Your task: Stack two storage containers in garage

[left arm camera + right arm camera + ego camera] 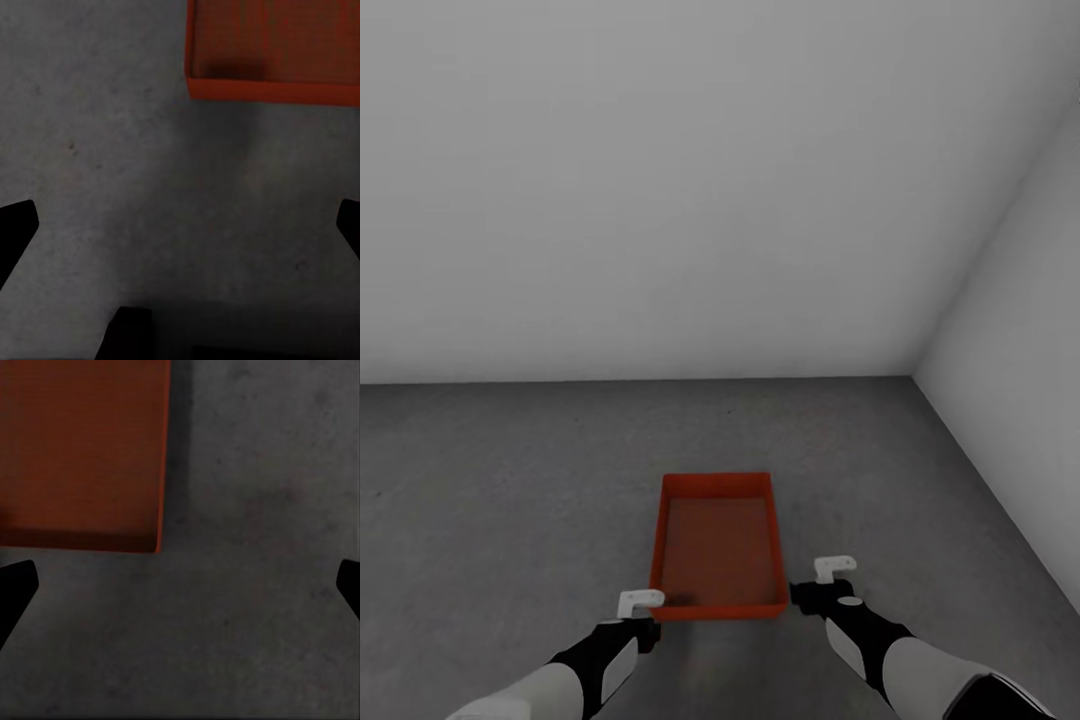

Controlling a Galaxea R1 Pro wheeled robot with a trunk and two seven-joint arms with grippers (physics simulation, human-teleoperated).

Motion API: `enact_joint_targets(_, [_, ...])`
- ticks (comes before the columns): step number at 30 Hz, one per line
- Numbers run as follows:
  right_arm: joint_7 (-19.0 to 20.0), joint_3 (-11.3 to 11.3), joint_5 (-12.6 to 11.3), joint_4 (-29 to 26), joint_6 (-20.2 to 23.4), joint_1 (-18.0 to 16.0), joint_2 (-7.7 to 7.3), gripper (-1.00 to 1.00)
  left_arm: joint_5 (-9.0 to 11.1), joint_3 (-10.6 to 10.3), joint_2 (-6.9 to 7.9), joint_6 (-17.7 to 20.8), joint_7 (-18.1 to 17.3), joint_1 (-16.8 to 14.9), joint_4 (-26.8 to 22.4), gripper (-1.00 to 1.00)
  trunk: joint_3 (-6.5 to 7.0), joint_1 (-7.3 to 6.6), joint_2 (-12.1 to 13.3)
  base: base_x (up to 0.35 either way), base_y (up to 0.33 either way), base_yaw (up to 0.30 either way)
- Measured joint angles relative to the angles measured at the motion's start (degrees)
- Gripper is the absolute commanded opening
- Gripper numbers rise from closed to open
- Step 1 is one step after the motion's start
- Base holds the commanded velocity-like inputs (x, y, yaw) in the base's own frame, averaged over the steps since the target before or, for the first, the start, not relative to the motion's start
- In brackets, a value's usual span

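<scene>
An orange-red storage container (718,545) lies flat on the garage's dark grey concrete floor (510,480), open side up. I make out one tray shape and cannot tell whether a second is nested in it. My left gripper (641,602) hovers open just off its near left corner, holding nothing. My right gripper (834,570) is open beside the near right corner, apart from the wall. The left wrist view has the container (274,52) beyond the open left gripper (180,225). The right wrist view has the container (82,450) beside the open right gripper (180,585). The living room is out of view.
A plain pale grey wall (660,180) rises behind the container. A second wall (1030,400) closes in on the right, and the two meet in a corner. Bare concrete stretches left of the container and between it and me.
</scene>
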Motion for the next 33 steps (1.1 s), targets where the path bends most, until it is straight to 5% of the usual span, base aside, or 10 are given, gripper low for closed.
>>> enact_joint_targets(23, [0.0, 0.0, 0.0, 2.7, -0.1, 0.0, 0.35, 1.00, 0.3, 0.1, -0.01, 0.0, 0.0, 0.0, 0.3, 1.00, 0.05, 0.00, 0.0, 0.000, 0.000, 0.000])
enact_joint_targets(33, [-0.1, 0.1, -0.1, 6.3, -0.7, 0.9, 1.46, 1.00, 0.5, 0.2, 0.05, -0.1, -0.1, 0.1, 5.4, 1.00, 0.05, 0.00, 0.0, 0.000, 0.000, 0.000])
